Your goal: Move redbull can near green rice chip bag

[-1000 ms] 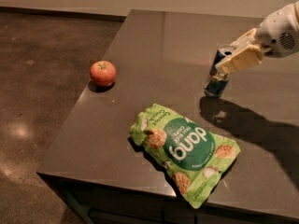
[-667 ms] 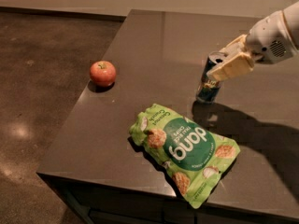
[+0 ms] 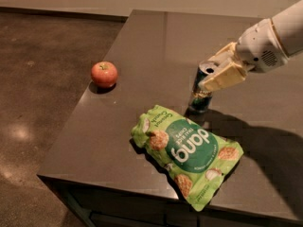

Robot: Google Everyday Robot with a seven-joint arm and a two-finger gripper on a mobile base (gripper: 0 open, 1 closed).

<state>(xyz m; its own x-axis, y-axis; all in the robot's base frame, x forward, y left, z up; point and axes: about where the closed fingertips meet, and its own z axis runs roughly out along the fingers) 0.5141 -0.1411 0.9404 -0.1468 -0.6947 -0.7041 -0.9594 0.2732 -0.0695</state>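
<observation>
The redbull can (image 3: 200, 96) stands upright on the dark table, its silver top showing, just behind the upper edge of the green rice chip bag (image 3: 188, 151). The bag lies flat near the table's front edge, its "dang" circle upside down to the camera. My gripper (image 3: 218, 72) comes in from the right on a white arm, and its tan fingers (image 3: 223, 78) are opening around the can's upper part. The can's base sits a short gap from the bag.
A red apple (image 3: 104, 74) sits near the table's left edge. The table (image 3: 156, 41) is dark and glossy; its left and front edges drop to a brown floor. My arm's shadow falls on the table at the right.
My gripper has slid the redbull can to the left and toward the front, closer to the green rice chip bag. The bag and the apple have stayed put.
</observation>
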